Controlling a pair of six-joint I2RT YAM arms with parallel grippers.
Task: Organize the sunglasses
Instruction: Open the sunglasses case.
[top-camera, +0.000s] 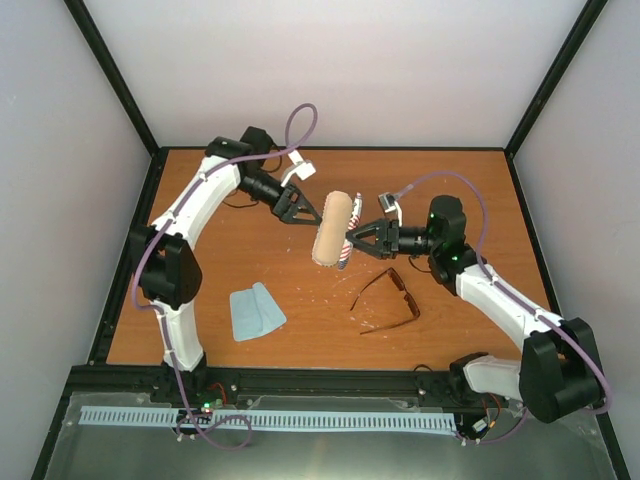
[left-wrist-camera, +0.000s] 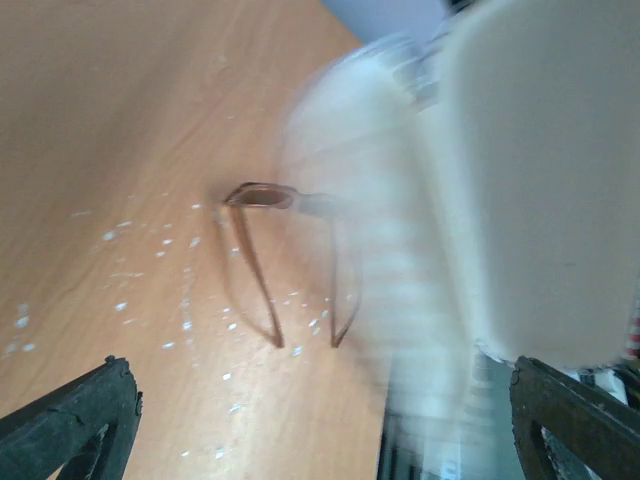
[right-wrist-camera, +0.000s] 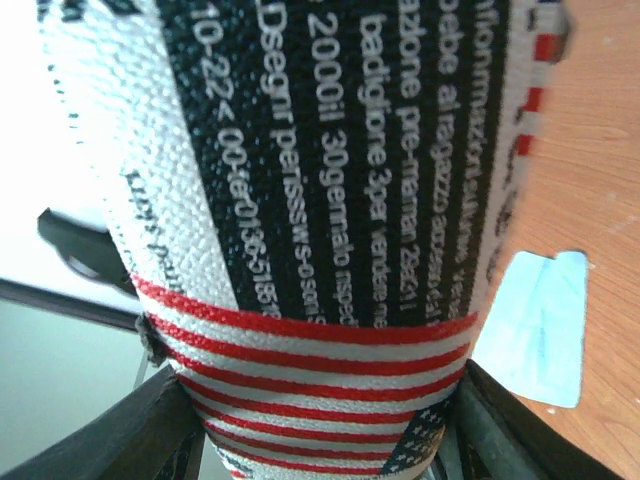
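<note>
Sunglasses (top-camera: 407, 298) lie unfolded on the table (top-camera: 450, 180) near the right arm, cloth (top-camera: 256, 311) well to their left. Beyond, the right gripper (top-camera: 352, 243) is clamped on the case (top-camera: 333, 228), lifted clear. The left gripper (top-camera: 308, 214) is beside it, fingers spread. Looks like opening the case - right should brace while left works the lid, no twisting.

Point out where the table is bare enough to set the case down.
Bare table lies between the cloth and the sunglasses, and along the far edge behind the case. Around the held case itself it is crowded.
</note>
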